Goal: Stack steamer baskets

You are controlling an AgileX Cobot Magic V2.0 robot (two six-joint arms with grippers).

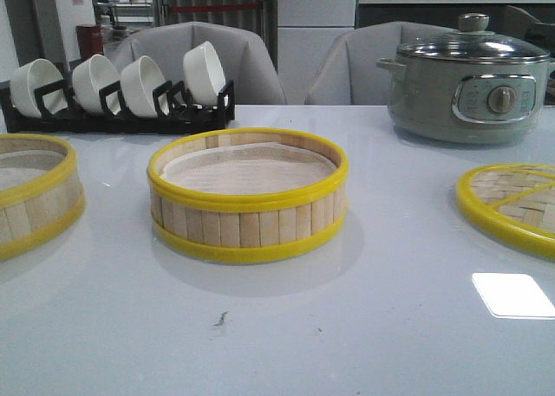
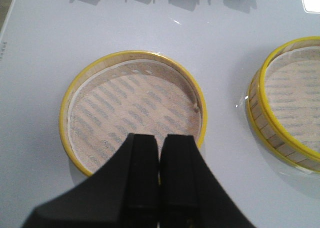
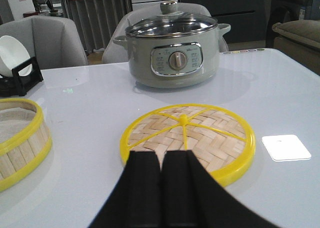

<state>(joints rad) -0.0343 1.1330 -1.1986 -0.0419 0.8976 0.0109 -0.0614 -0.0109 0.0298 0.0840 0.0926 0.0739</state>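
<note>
Two steamer baskets with pale slat walls, yellow rims and white liners stand on the white table. One is in the middle (image 1: 247, 197). The other is at the left edge (image 1: 30, 201), partly cut off. In the left wrist view my left gripper (image 2: 160, 138) is shut and empty, hovering over the near rim of the left basket (image 2: 125, 103), with the middle basket (image 2: 290, 98) beside it. My right gripper (image 3: 161, 155) is shut and empty, above the near edge of the flat woven lid (image 3: 200, 133). The middle basket (image 3: 20, 138) also shows there. Neither gripper shows in the front view.
The woven lid with yellow rim (image 1: 512, 207) lies at the right. A grey electric pot with glass lid (image 1: 468, 84) stands at the back right. A black rack of white bowls (image 1: 113, 93) stands at the back left. Chairs stand behind the table.
</note>
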